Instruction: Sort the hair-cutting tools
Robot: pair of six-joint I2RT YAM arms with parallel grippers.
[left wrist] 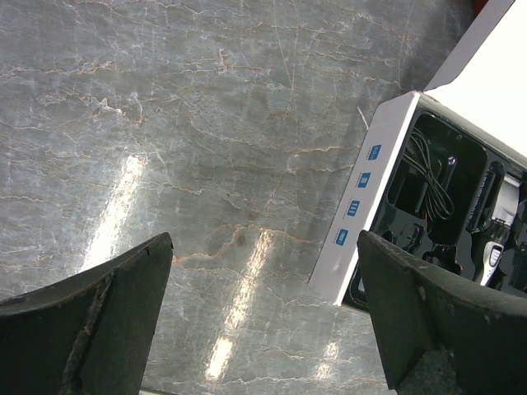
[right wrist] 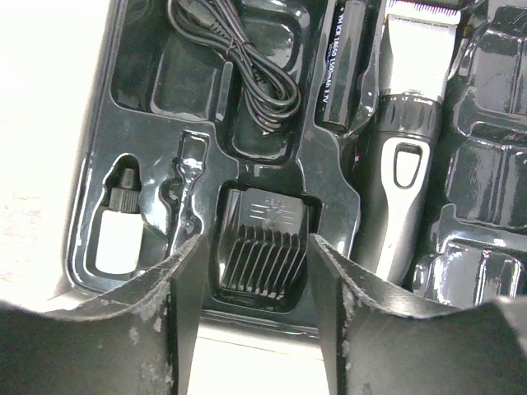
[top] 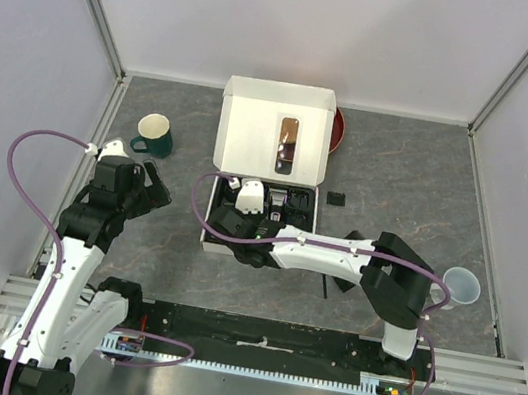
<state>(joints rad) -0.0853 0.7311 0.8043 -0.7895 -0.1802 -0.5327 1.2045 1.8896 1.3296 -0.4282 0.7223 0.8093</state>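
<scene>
We see the right arm stretched leftward from its base along the near edge of the open box (top: 272, 138), wrist tipped down over the box's black tray (right wrist: 329, 189). The right claw (right wrist: 255, 243) has its fingers apart, one on either side of a comb guard (right wrist: 263, 259) seated in a pocket at the tray's near edge; whether they touch it we cannot tell. Also in the box lie the clipper (right wrist: 408, 123), right of the guard, and the coiled cable (right wrist: 247, 66), beyond it. The left arm is bent at the elbow to the left of the box, and the left claw (left wrist: 263, 243) gapes wide above bare tabletop (left wrist: 165, 123).
</scene>
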